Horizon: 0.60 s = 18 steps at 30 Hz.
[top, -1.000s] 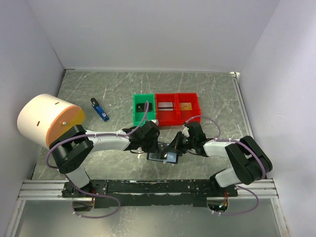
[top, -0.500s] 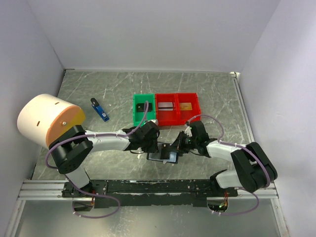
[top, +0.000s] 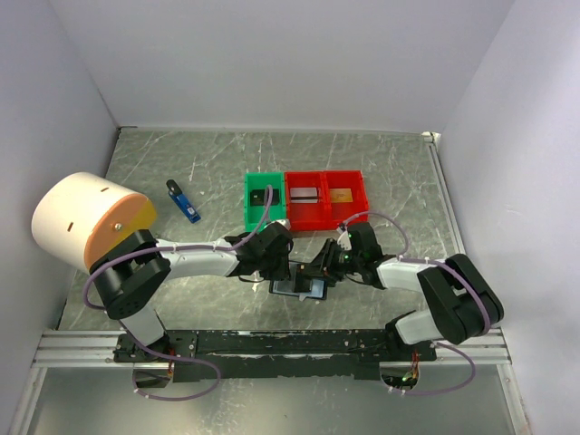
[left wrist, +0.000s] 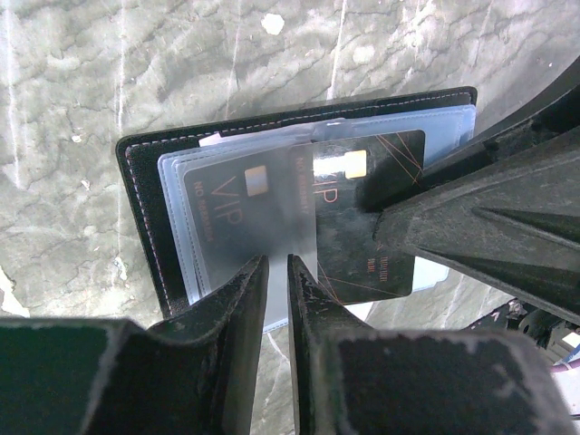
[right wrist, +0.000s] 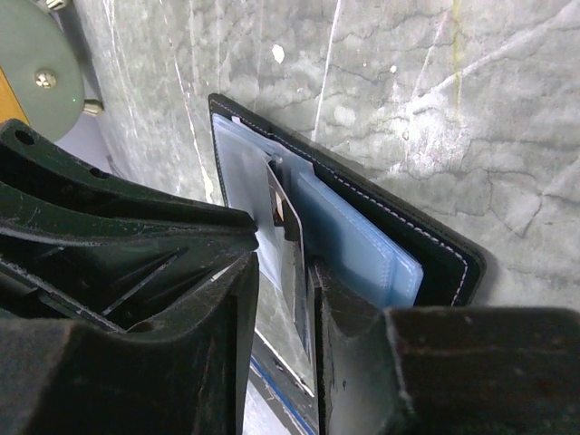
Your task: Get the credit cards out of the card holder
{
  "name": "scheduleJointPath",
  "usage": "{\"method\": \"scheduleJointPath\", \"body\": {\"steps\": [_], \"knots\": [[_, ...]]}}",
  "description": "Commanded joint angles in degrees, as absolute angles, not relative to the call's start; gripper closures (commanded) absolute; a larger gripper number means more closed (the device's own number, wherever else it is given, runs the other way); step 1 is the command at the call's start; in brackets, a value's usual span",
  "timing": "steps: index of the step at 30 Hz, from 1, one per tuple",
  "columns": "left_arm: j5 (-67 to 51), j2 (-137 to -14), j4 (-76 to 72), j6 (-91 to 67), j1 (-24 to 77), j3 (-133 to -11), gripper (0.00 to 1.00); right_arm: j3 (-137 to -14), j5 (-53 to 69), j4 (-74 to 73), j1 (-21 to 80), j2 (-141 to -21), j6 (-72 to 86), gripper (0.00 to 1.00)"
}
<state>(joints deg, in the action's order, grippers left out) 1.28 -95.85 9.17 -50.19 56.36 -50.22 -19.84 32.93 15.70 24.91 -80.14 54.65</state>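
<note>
Left claw [left wrist: 276, 290]: fingers nearly together, with only a narrow slot between them. They hold nothing, their tips just over the lower edge of a pale blue plastic sleeve [left wrist: 195, 227] of the card holder [left wrist: 145, 208]. The holder lies open and flat on the marbled table [left wrist: 72, 72], just ahead of this claw's fingertips.

Right claw [right wrist: 285, 299]: fingers a little apart, astride the edge of a black card [left wrist: 367, 227]. The card stands partly out of its sleeve on the side towards this claw. Whether the pads press the card or stand just clear of it cannot be told.

Change: compared with half a second ago, the overhead view shows the right arm's elbow drawn back in towards the middle. Both claws and the holder are where they were.

Task's things: the holder is black leather with pale stitching, its sleeves fanned. A second black card [left wrist: 240, 204], marked VIP with a gold chip, sits fully inside the sleeve directly ahead of the left claw. The withdrawn card bears the same chip and thin orange lines. A green bin [top: 246, 201] and red bins [top: 313, 224] lie beyond both claws, well apart from the holder.
</note>
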Motion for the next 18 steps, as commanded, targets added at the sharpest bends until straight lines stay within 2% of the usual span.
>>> {"method": "scheduleJointPath", "body": {"steps": [1,7,12,14,18], "knots": [[4.13,-96.34,13.79,-49.48,56.53,-49.32,0.72,-19.4,34.29,18.9,24.61,-81.41,55.52,0.72],[4.59,-96.09,14.21,-49.69,56.51,-49.48,0.72,-18.59,35.71,20.72,24.61,-81.86,55.65,0.81],[5.26,-94.84,14.11,-50.51,56.51,-48.74,0.7,-18.43,33.81,18.27,24.61,-81.29,54.65,0.97],[5.9,-93.95,14.32,-50.74,56.51,-48.59,0.68,-18.73,32.16,15.68,24.61,-79.86,53.4,1.0],[7.55,-91.67,14.62,-50.9,56.51,-48.34,0.61,-19.44,29.61,11.01,24.61,-77.37,51.27,1.0]]}}
